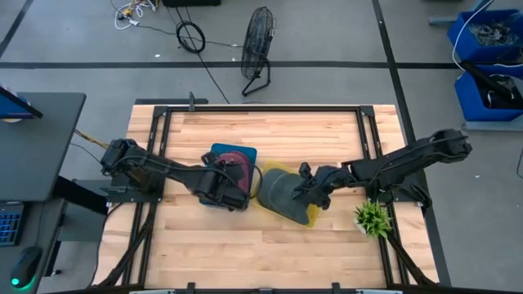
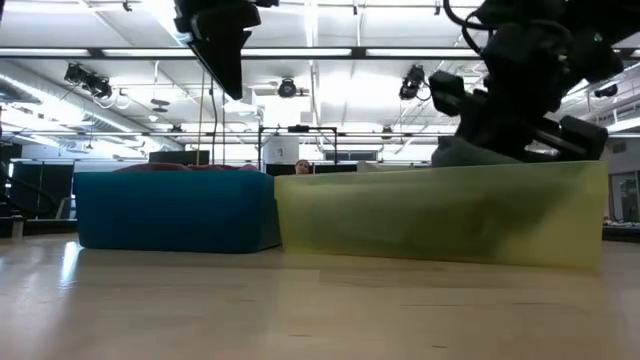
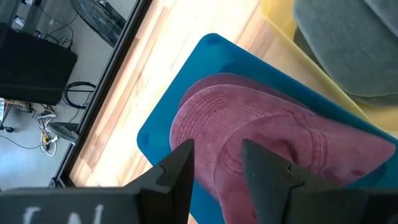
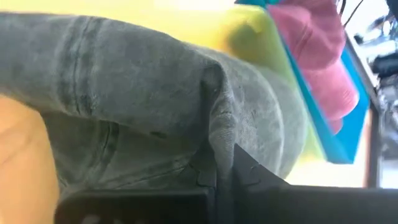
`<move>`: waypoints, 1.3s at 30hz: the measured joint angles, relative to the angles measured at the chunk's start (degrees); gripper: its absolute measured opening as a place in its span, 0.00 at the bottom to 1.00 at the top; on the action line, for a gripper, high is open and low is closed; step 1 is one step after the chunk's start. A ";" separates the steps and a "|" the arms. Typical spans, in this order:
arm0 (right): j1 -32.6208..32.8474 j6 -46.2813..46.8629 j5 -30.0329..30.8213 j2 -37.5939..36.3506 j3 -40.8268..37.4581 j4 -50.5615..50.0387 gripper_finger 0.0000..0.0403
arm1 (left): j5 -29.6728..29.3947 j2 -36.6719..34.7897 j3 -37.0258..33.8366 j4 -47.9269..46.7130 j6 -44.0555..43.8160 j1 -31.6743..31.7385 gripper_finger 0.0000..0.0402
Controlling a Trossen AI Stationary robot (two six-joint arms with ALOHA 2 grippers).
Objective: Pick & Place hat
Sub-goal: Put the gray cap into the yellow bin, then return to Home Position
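A maroon hat (image 1: 231,159) (image 3: 261,130) lies in a blue bin (image 1: 219,150) (image 2: 175,210). My left gripper (image 1: 239,181) (image 3: 217,165) hovers open above this hat, well over the bin (image 2: 228,80), touching nothing. Beside the blue bin stands a yellow bin (image 1: 265,175) (image 2: 440,215) with a grey hat (image 1: 282,192) (image 4: 124,81) in it. My right gripper (image 1: 304,192) (image 4: 222,165) is shut on the grey hat. Part of that hat (image 2: 465,152) shows above the yellow bin's rim. My right gripper pinches a raised fold of the grey hat's cloth (image 4: 214,140) between its two fingers, coming slanting down from the table's right side. The rest of the hat spreads out inside the yellow bin; the fingers themselves cover the exact spot.
The two bins stand side by side near the table's middle. A small green plant (image 1: 372,219) sits by the right arm near the table's right edge. Black frame rails (image 1: 159,147) run along the table's sides. Bare wood lies toward the near edge.
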 joint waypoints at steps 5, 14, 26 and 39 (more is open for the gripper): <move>-0.07 7.36 1.77 1.75 -1.74 0.36 0.02 | 0.01 0.00 0.00 0.05 0.08 1.18 0.34; -0.09 11.83 2.66 -0.85 0.38 1.29 0.19 | 0.01 0.02 0.00 0.07 0.24 1.72 0.34; 3.29 22.60 2.94 -7.11 27.00 -29.28 0.39 | -4.04 -11.32 0.92 -2.11 -1.55 -3.29 0.34; 4.37 34.26 9.64 -17.66 43.42 -46.16 0.40 | -21.09 -34.35 -4.68 -2.47 -2.80 -15.40 0.34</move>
